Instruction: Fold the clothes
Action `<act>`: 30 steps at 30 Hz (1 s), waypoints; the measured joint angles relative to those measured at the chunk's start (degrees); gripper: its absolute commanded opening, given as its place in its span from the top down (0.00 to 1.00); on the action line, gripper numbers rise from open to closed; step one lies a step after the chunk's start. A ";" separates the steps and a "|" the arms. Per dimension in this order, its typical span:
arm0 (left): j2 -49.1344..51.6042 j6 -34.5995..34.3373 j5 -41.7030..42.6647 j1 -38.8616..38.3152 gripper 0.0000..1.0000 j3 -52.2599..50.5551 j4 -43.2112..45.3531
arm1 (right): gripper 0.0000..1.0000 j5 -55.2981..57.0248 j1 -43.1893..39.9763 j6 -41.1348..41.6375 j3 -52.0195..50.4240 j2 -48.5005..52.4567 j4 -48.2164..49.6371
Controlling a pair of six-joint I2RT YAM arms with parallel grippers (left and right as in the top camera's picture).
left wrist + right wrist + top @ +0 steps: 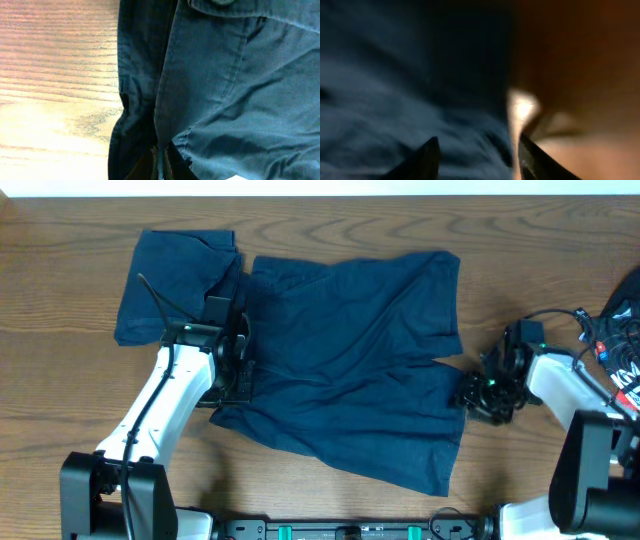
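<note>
- One pair of dark blue shorts, the folded shorts (165, 290), lies as a compact packet at the far left of the bench (60, 380). Its right edge touches or slightly overlaps the next pair. It looks finished, though its edges are a little uneven.
- The second pair, the spread shorts (350, 370), lies open and flat in the middle of the bench, waistband to the left and both legs pointing right. No fold shows in it yet, so I judge it to be at the very start.
- The left arm (165, 395) reaches over the waistband end. In the left wrist view the left jaws are clenched on a pinch of that waistband cloth (240, 100), right at the edge where cloth meets wood.
- The right arm (560, 380) sits at the hem of the nearer leg. The right wrist view is blurred, but the right jaws stand parted over the cloth edge (395, 75), and nothing looks pinched between them.
- Left to do, by my reading: take hold at the leg end, bring one half over the other, fold again, and set the packet beside the first. No other unfolded pairs are in view.
</note>
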 measured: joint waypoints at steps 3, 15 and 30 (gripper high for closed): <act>0.00 -0.02 -0.15 0.00 0.94 0.00 0.11 | 0.99 -0.50 -0.04 1.51 -1.95 0.07 7.91; -0.02 -0.15 0.50 -0.13 0.94 0.00 0.72 | 0.87 -2.25 -5.77 6.91 1.92 0.55 20.41; -0.02 -1.25 0.02 -0.04 0.65 0.00 1.84 | 0.49 -5.57 -9.57 -4.48 5.64 0.55 -15.61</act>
